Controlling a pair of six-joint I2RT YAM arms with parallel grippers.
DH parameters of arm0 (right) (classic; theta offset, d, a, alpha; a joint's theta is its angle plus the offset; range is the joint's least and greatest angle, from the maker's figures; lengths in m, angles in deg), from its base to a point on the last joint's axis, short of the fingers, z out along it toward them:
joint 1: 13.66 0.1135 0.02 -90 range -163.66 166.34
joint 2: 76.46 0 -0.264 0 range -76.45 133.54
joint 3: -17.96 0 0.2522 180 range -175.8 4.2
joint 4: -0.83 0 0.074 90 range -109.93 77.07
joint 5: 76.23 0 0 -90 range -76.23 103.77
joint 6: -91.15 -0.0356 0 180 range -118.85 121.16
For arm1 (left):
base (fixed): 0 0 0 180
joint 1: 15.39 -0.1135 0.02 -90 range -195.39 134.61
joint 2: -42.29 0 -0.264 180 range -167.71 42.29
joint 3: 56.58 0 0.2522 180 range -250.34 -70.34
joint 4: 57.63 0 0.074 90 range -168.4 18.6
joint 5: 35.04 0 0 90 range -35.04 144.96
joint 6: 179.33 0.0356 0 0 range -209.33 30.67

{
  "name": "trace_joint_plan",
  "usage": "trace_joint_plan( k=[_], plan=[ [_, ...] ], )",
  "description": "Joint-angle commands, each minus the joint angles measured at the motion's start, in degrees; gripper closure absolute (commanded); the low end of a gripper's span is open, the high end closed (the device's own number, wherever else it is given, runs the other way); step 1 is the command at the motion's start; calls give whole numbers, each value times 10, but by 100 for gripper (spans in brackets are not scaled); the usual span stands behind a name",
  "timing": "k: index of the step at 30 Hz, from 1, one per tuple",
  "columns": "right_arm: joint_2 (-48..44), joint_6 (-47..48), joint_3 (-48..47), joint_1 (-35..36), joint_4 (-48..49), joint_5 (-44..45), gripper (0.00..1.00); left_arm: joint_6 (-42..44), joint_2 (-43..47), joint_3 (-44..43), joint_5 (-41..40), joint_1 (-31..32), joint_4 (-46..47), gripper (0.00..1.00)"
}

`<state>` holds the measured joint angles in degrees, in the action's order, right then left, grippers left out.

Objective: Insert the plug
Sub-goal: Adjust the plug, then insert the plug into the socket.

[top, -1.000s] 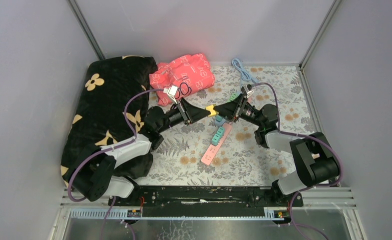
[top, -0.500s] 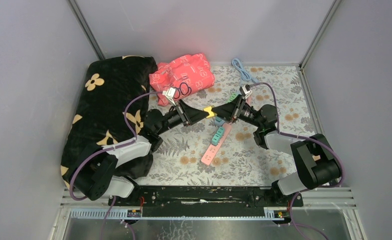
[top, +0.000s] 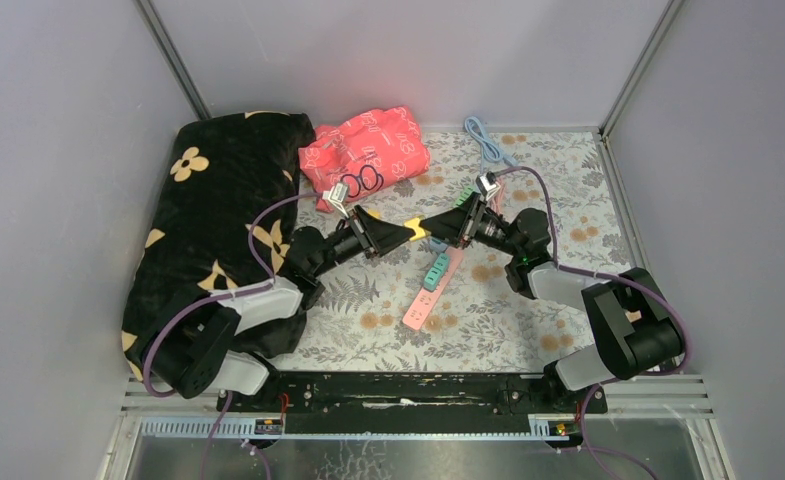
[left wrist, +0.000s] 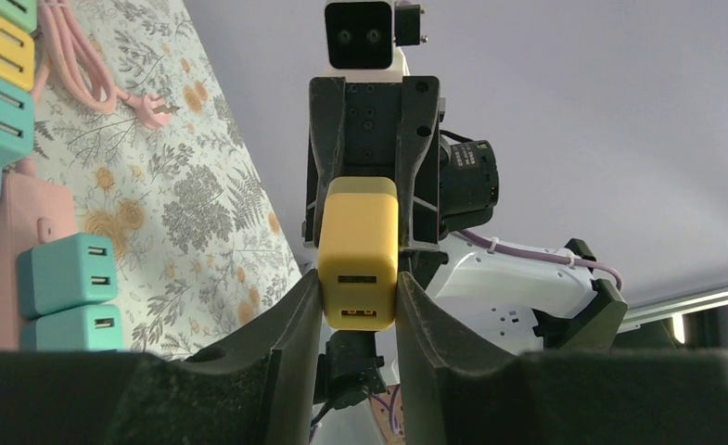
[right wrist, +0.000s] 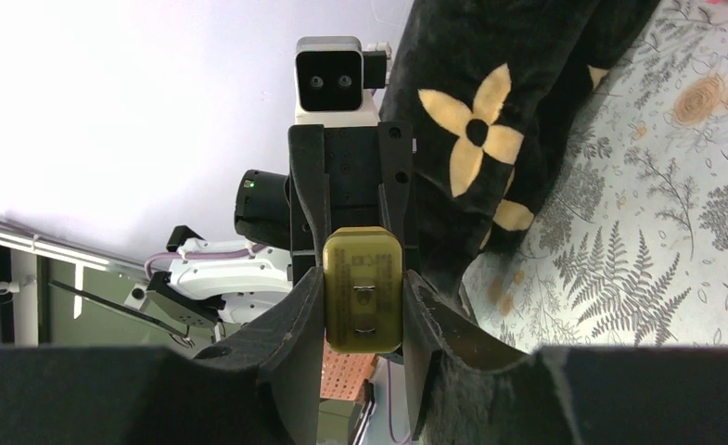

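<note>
Both grippers have been moved a little toward 7 o'clock since a second ago, and the yellow plug (left wrist: 359,250) has been carried along with them. The plug is held up in the air near the middle of the table, just at 12 o'clock from the pink power strip (top: 434,290). It is pinched from one end by the left gripper (left wrist: 358,301) and from the other end by the right gripper (right wrist: 364,297), so both sets of fingers are closed on it. The table is covered by a flowery cloth (top: 528,300) with ferns and brown blooms. Two teal plugs (top: 435,270) are seen stuck in the strip. A black blanket (top: 208,200) with yellow flowers is piled at 9 o'clock. A red bag (top: 368,145) is laid at 11 o'clock, and a blue cable (top: 486,140) is curled at 1 o'clock. The table is closed in by plain grey walls (top: 388,50) on three sides.
</note>
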<state>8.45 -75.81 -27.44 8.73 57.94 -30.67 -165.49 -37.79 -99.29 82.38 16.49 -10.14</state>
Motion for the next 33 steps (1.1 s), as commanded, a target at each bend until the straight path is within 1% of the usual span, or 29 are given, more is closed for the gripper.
trace_joint_plan(
  k=[1,4,7,9,11,14,18,23,27,33],
  plan=[
    [-21,61,-11,16,-59,-5,71,24,22,10,-5,4,26,100],
    [-46,104,-12,17,-129,6,56,56,53,15,-14,4,-31,100],
    [-70,140,-15,16,-192,9,43,104,90,8,-29,4,-126,100],
    [-87,166,-13,17,-238,13,36,136,117,-2,-43,4,-190,100],
    [-102,191,-11,17,-273,16,32,171,136,-16,-53,4,-249,100],
    [-127,228,-4,17,-326,29,30,223,150,-49,-63,5,-353,100],
    [-166,286,0,16,-416,58,30,293,147,-111,-80,11,-501,100],
    [-208,352,3,17,-525,106,30,369,115,-191,-122,52,-672,100],
    [-234,369,26,18,-561,127,31,397,79,-242,-147,87,-774,100],
    [-256,366,57,18,-581,149,33,419,33,-292,-173,116,-872,100]
  ],
)
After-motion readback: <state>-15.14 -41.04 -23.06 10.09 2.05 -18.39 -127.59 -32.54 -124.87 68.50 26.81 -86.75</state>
